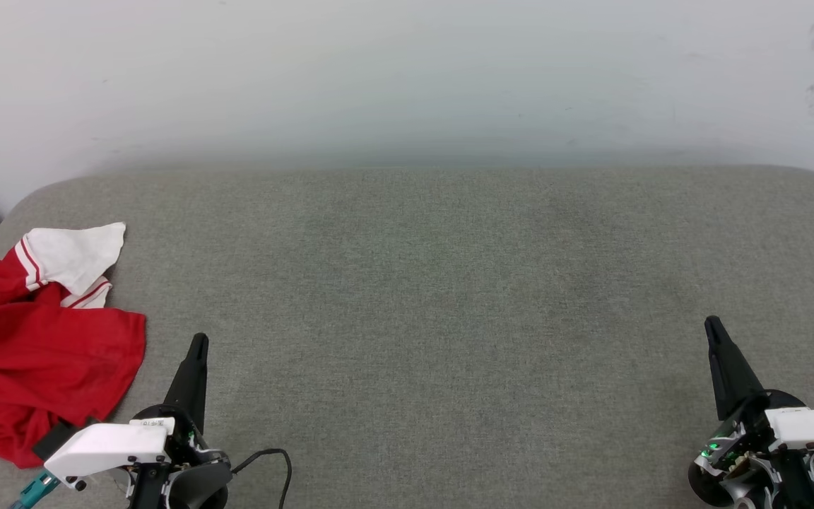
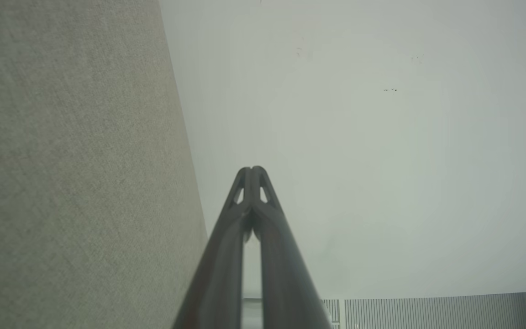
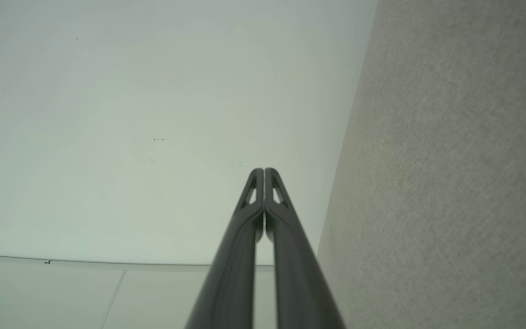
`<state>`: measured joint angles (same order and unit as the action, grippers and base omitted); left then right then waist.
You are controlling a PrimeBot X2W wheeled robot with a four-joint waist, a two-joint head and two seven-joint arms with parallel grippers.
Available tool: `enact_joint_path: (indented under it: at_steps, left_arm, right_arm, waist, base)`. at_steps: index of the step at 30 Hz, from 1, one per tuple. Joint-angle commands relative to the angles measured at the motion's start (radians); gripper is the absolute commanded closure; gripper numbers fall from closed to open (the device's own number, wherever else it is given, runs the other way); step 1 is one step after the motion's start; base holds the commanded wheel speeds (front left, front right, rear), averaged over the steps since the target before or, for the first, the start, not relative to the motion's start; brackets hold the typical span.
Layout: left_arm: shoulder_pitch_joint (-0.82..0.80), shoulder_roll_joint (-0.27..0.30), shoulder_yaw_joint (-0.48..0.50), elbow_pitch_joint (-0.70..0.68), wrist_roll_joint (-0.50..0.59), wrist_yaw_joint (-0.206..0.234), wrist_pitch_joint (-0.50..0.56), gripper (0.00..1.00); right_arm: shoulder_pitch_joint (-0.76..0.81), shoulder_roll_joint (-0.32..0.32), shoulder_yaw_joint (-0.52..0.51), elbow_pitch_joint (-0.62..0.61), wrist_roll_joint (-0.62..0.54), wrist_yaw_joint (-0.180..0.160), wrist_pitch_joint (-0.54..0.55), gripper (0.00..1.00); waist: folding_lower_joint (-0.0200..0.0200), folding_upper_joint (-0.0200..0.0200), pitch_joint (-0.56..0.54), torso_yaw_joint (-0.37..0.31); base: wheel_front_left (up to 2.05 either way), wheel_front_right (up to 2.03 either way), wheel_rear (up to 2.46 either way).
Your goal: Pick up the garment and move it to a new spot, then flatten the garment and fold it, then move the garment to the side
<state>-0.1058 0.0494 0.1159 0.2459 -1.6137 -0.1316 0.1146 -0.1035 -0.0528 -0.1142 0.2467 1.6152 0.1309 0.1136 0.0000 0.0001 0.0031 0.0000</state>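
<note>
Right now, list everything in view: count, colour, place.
pad: 1, grey fabric, spans the head view
garment: 1, red with white sleeves, crumpled at the pad's far left
wall: 1, white, behind the pad
grille: 1, pale and ribbed, bottom right of the left wrist view
cable: 1, black, looped on the pad at the bottom left
left gripper: 1, dark fingers, shut and empty, lower left, just right of the garment
right gripper: 1, dark fingers, shut and empty, lower right over bare pad
</note>
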Motion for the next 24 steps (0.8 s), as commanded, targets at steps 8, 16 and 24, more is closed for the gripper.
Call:
enact_joint_path:
  at_steps: [8,16,24]
  left_arm:
    - [-0.007,-0.002,0.001,0.000,0.002,-0.003,0.002,1.00]
    - [-0.007,-0.002,0.001,0.000,0.002,-0.003,0.002,1.00]
    - [0.005,0.000,-0.013,0.005,0.004,0.001,-0.010,0.00]
  right_arm:
    - [-0.012,0.005,0.000,0.001,-0.005,0.000,0.000,1.00]
    - [-0.012,0.005,0.000,0.001,-0.005,0.000,-0.001,1.00]
    - [0.009,0.000,0.005,0.003,-0.004,0.000,-0.008,0.00]
  waist:
    - [0.0000,-0.0001,0.000,0.000]
    - [0.0000,-0.0001,0.000,0.000]
    - [0.0000,-0.0001,0.000,0.000]
  base:
    - [0.00,0.00,0.00]
    - [0.00,0.00,0.00]
    - [0.00,0.00,0.00]
